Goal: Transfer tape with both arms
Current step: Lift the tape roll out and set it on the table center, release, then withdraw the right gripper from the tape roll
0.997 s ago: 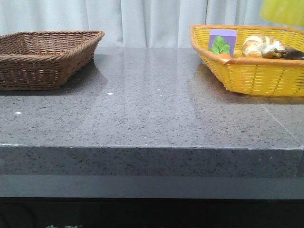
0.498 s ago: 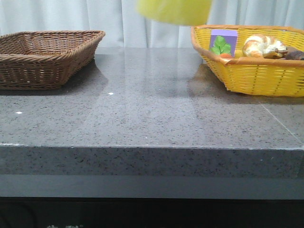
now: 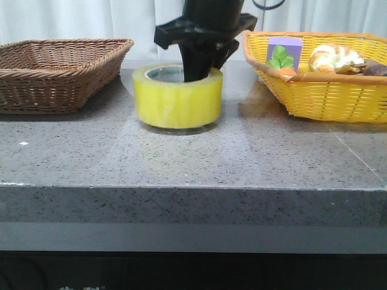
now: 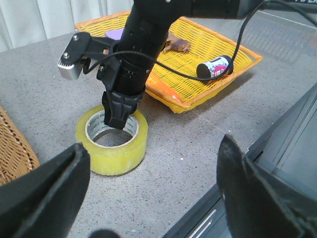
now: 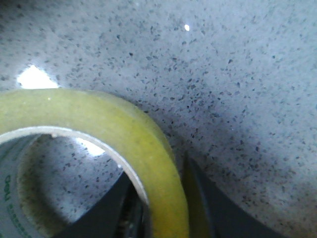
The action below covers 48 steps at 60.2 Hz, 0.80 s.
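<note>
1. Grey speckled stone forms the bench (image 3: 193,151), backed by pale curtains (image 3: 72,21); a brown wicker basket (image 3: 57,69) sits at its left rear and a yellow wicker basket (image 3: 326,90) at its right rear.
2. Tape (image 3: 178,95): the roll is being lowered flat onto the bench between the two baskets, its open core facing up, with green print visible on the white inner core.
3. Right hand (image 3: 199,72): it reaches down from above with one finger inside the core and the other outside the far wall of the roll; the right wrist view shows the yellow wall (image 5: 148,163) pinched between the two dark fingers, so the hand is clenched on the tape.
4. Left hand (image 4: 148,198): seen only in its own wrist view, its two black fingers (image 4: 44,193) stand wide apart, released and holding nothing, near the tape.
5. Yellow basket contents: a purple box with a green leaf picture (image 3: 283,54), a bread-like item (image 3: 332,57) and a dark cylinder (image 4: 213,67).
</note>
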Available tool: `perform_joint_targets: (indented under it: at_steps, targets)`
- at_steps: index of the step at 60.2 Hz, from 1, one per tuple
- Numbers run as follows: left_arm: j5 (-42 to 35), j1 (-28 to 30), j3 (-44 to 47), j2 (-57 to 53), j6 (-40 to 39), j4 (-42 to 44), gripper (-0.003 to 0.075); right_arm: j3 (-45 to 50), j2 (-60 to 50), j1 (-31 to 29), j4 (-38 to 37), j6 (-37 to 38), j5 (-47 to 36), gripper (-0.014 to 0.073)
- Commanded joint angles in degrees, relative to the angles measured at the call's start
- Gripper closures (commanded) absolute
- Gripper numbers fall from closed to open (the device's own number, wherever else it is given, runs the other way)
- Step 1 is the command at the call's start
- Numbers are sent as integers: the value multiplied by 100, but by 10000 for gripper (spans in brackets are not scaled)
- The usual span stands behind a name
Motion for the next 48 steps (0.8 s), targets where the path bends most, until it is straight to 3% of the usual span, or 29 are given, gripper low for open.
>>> perform_joint_targets:
  at_steps: [1,7,14,19,37,48]
  targets:
    - [-419,-45,-207,-20,4,12,189,-208,-319,-12,-11,-50,-319,470]
    - [-419,-45,-207,-20,4,12,189,-208,-303,-12,-11,-50,-332,414]
    - [-419,-45,-207,-20,4,12,189,-208,-315,-12,-11,-50,-378,246]
    - [-419,-45,-207,-20,4,12,189,-234,-367,-12,-5,-50,-451,179]
    - [-419,-45,-207,-20,4,12,189,-142,-1339,-33,559,-50,-746,181]
    - [-419,-45,-207,-20,4,12,189,809,-2353,-83,672,-50,-1119,181]
